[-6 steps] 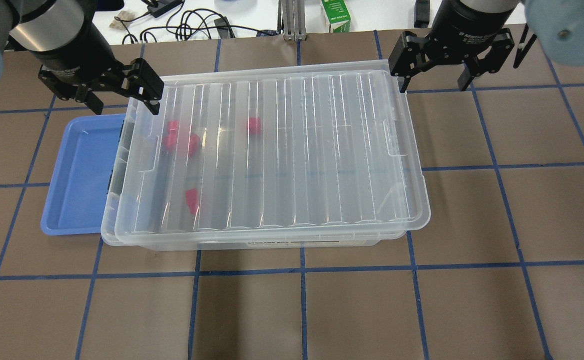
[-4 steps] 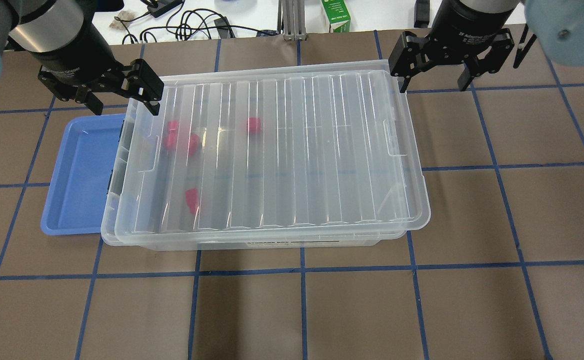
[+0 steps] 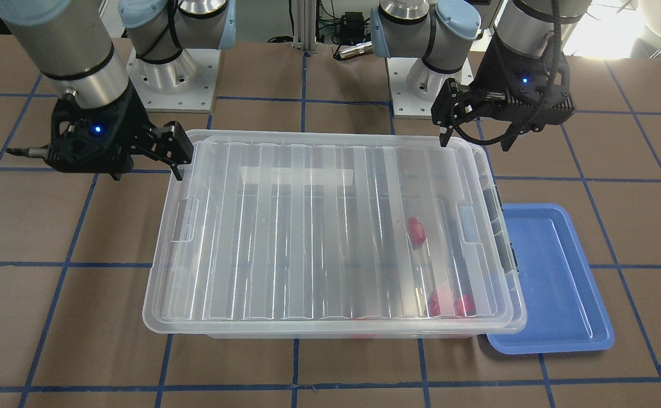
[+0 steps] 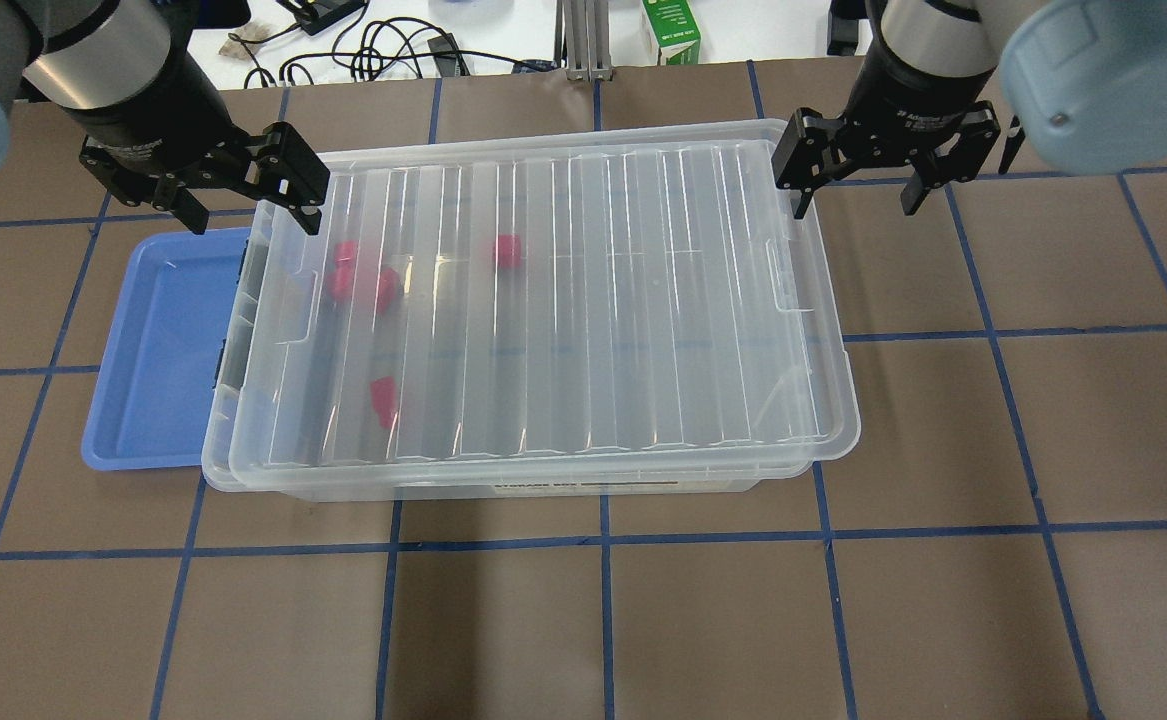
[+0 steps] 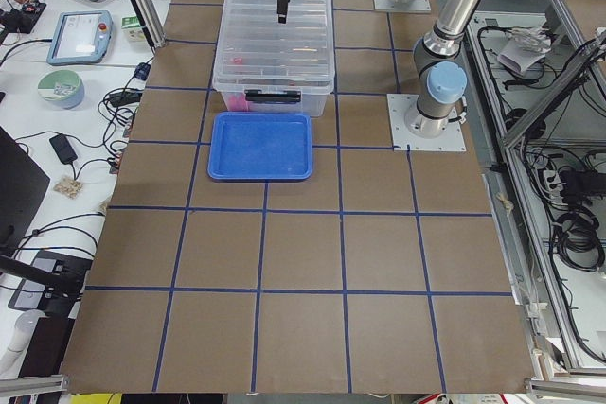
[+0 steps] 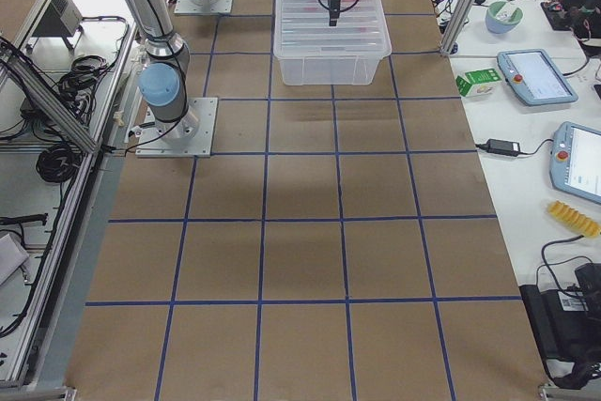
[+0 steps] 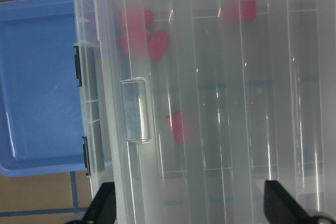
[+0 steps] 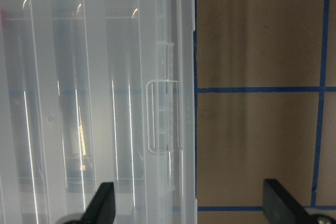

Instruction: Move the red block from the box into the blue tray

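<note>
The box (image 4: 543, 300) is a large clear bin with its ribbed lid on. Several red blocks lie inside near its left end; one (image 4: 508, 250) sits apart, another (image 4: 383, 400) lies nearer the front. They also show through the lid in the left wrist view (image 7: 157, 43) and the front view (image 3: 416, 231). The blue tray (image 4: 158, 350) lies empty against the box's left end. My left gripper (image 4: 243, 205) is open over the lid's far left corner. My right gripper (image 4: 858, 195) is open, straddling the lid's far right corner and the table (image 8: 252, 129).
Grey latches (image 4: 228, 360) sit on the box's left end beside the tray. A lid tab (image 7: 137, 109) and another (image 8: 163, 116) show at the two ends. A green carton (image 4: 671, 30) and cables (image 4: 393, 50) lie beyond the table's far edge.
My right gripper has come down and slightly toward the box's far right corner. My left gripper has barely moved. Box, tray and blocks are unchanged.
</note>
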`<state>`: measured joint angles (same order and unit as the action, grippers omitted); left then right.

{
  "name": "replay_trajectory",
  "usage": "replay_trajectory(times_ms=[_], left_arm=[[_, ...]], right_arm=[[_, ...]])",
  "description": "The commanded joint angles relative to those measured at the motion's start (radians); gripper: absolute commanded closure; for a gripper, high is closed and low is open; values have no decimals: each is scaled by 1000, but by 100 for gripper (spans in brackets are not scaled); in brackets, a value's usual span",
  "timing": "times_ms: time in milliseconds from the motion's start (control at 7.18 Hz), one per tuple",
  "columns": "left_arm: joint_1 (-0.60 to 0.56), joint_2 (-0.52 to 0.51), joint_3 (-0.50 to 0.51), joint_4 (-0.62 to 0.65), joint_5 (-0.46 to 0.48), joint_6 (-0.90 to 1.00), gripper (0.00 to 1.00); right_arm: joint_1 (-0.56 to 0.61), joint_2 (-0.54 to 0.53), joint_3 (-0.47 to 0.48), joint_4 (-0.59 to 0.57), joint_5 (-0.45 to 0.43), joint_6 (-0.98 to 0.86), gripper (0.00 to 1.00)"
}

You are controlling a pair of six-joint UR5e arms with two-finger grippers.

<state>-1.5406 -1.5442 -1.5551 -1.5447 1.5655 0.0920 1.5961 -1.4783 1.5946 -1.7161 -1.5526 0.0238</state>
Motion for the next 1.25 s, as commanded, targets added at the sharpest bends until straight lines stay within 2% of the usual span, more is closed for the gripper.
replay_trajectory(times_ms=[0,278,557,1114], left_arm=[[0,1,-2,0,-1,0,0],[0,4,-3,2,-1,0,0],[-1,4,-5,2,-1,0,0],[-1,6,-3,2,1,0,0]], right_arm=[[-8,48,138,-192,-6,-22,0],[-15,65,177,-253,-6,-39,0],[-43,65,179,-252,-24,-101,0],[-234,64,191,-249,-50,-250,0]])
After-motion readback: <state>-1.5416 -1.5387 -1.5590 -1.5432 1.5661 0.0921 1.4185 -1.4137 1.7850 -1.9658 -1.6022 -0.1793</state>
